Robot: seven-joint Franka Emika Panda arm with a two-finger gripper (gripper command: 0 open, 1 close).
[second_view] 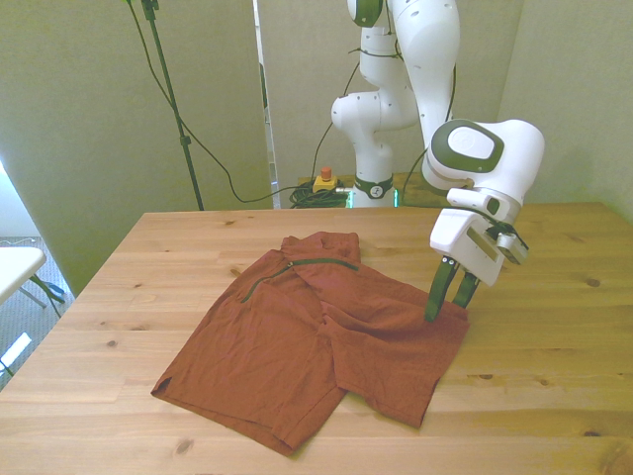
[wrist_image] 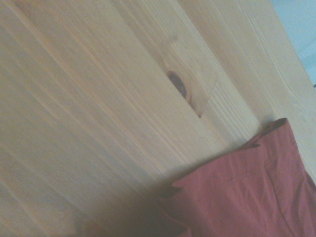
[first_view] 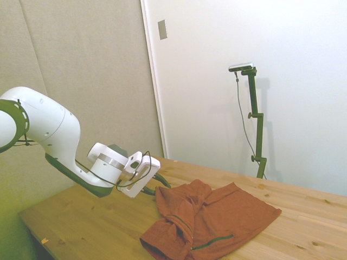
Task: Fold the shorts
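From my wrist I see pale wooden counter (wrist_image: 89, 98) planks with a dark knot (wrist_image: 178, 85) in the grain. A wrinkled, hemmed corner of the shorts (wrist_image: 247, 192) lies on the wood, apart from the knot.

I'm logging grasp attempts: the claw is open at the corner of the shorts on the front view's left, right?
Not quite: the claw is open at the corner of the shorts on the front view's right, as the front view shows.
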